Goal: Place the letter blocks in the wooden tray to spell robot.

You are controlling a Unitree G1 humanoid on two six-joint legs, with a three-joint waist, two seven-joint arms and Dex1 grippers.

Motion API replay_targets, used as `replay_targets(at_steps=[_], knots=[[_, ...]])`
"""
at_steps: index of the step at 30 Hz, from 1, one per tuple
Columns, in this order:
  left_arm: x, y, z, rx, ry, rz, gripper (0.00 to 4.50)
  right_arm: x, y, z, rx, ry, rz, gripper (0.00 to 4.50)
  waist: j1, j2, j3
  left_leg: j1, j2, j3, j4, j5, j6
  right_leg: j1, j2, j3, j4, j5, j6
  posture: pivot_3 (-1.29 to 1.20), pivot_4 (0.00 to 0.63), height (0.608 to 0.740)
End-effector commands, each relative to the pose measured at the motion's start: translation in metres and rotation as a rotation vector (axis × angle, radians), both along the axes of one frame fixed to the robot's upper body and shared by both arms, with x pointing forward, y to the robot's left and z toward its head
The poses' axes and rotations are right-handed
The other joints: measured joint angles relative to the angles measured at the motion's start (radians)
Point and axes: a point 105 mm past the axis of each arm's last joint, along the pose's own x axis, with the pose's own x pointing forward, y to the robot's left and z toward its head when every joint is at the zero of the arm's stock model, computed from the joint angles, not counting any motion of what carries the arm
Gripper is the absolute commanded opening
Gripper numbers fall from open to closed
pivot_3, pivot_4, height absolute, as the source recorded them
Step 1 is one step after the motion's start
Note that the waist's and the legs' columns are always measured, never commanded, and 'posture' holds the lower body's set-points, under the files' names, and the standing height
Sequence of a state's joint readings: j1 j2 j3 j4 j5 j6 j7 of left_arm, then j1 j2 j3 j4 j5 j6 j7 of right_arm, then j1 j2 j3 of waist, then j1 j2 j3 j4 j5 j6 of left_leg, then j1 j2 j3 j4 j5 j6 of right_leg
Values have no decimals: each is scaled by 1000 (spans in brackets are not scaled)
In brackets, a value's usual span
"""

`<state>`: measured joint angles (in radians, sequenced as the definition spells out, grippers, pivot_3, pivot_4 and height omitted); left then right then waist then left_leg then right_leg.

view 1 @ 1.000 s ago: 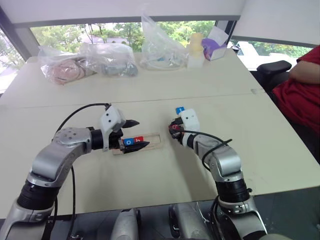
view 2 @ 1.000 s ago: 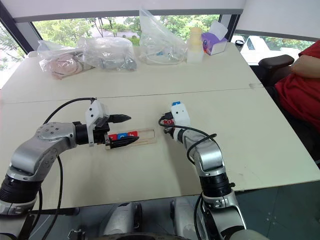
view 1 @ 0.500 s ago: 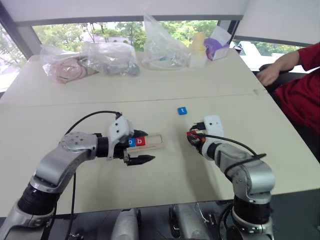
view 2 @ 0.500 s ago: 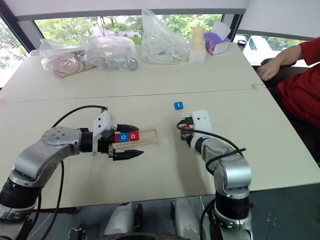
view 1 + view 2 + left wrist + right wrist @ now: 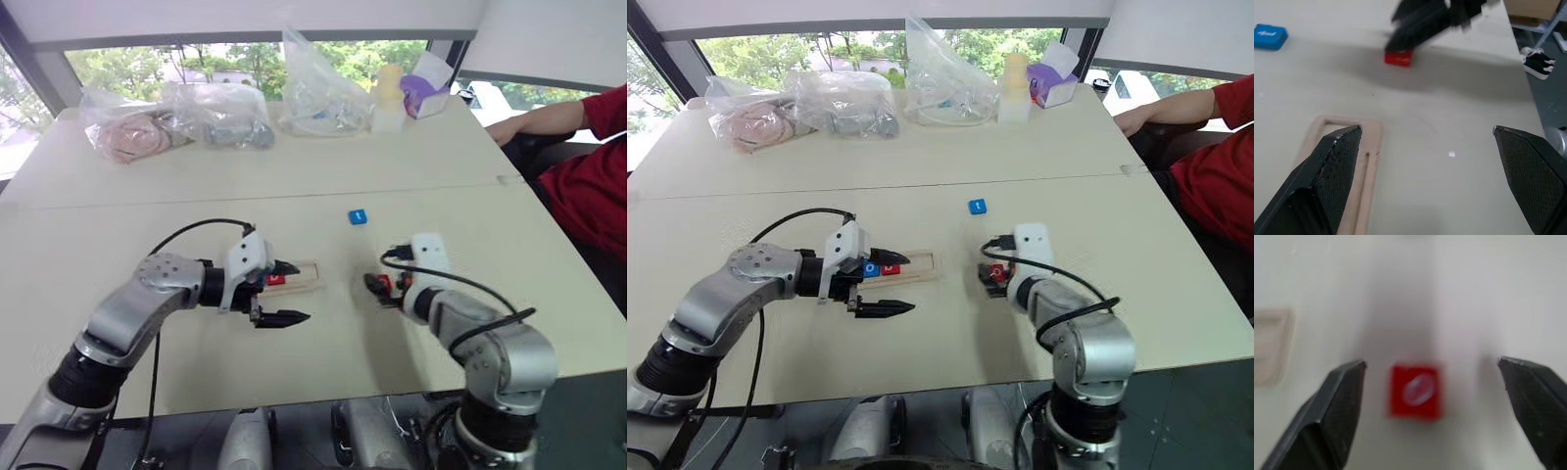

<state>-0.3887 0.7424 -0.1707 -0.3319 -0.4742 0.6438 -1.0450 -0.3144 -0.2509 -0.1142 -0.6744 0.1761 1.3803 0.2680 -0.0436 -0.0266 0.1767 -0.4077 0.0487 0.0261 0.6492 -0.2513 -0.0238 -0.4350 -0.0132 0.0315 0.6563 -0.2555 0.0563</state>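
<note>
The wooden tray (image 5: 906,266) lies on the table (image 5: 921,186) left of centre, its long axis running from nine to three o'clock. A blue block (image 5: 870,268) and a red block (image 5: 890,267) sit side by side in its left part, and the right slots look empty.

The left gripper (image 5: 884,283) reaches in from nine o'clock with its jaws wide apart, hovering above the table with one finger over the tray and the other in front of it, not holding the frame.

At about three o'clock from the tray, well apart from it, the right gripper (image 5: 991,280) has its jaws spread with a red tile (image 5: 1415,390) lying flat on the table between them, not gripped.

A blue t tile (image 5: 977,206) rests alone at roughly one o'clock from the tray, probably waiting for the last slot.
</note>
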Motion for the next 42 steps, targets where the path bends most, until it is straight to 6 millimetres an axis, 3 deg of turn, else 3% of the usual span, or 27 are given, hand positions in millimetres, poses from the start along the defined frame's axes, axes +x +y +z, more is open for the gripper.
replay_targets(at_steps=[1,4,9,13,21,23,24,29,33,36,39,42], knots=[[-2,11,17,-42,3,-14,4500,-4,15,32,-43,-185,398,4458,0,0,0,0,0,0,-1,0,0,1,0,0,-1,0,0,0,150,740],[-9,16,14,-17,34,-39,4500,-19,13,29,-35,-166,683,4458,0,0,0,1,1,-1,-3,-1,1,3,2,-1,-5,0,1,0,150,740],[-18,22,21,2,37,-46,4500,-13,-8,5,-148,-97,915,4458,0,-1,1,1,1,-1,-2,-2,3,3,2,-2,-5,1,5,0,150,740],[-21,35,21,56,23,1,4500,-1,-15,-22,-239,-63,1032,4458,0,-1,1,2,1,0,-1,-2,3,3,2,-1,-5,1,3,0,150,740],[-28,54,21,85,24,77,4500,27,-16,-53,-278,-50,1072,4458,1,0,2,1,1,0,-1,-2,3,3,1,-1,-4,1,3,0,150,740],[-27,56,21,84,17,93,4500,28,-18,-58,-280,-45,1086,3938,2,-1,2,2,1,0,-1,-2,3,4,1,-1,-4,1,3,0,150,740],[-26,57,21,84,13,101,4500,28,-18,-58,-272,-46,1094,3663,3,-1,2,3,1,0,0,-2,3,5,1,-1,-4,1,3,0,150,740],[-26,61,18,94,17,117,4500,24,-14,-54,-224,-56,1113,1262,2,-1,2,10,1,1,0,-1,2,11,0,1,-4,0,0,0,150,740],[-24,68,18,108,15,132,4500,28,-2,-37,-156,-99,1088,1217,3,0,2,11,1,2,-1,-1,2,12,0,2,-3,0,0,0,150,740],[-16,81,21,135,-1,171,4500,37,38,0,-41,-199,1092,1217,-4,0,2,12,2,3,-1,-1,2,10,1,3,-2,0,0,0,150,740],[-11,91,22,148,2,199,4500,41,67,18,-19,-244,1115,1217,-4,0,3,15,2,4,-2,-1,2,8,3,9,3,1,1,0,150,740],[-7,98,23,140,12,224,4500,39,93,22,-33,-260,1180,1217,0,0,3,15,2,7,-2,-1,2,7,3,8,5,0,0,0,150,740]])
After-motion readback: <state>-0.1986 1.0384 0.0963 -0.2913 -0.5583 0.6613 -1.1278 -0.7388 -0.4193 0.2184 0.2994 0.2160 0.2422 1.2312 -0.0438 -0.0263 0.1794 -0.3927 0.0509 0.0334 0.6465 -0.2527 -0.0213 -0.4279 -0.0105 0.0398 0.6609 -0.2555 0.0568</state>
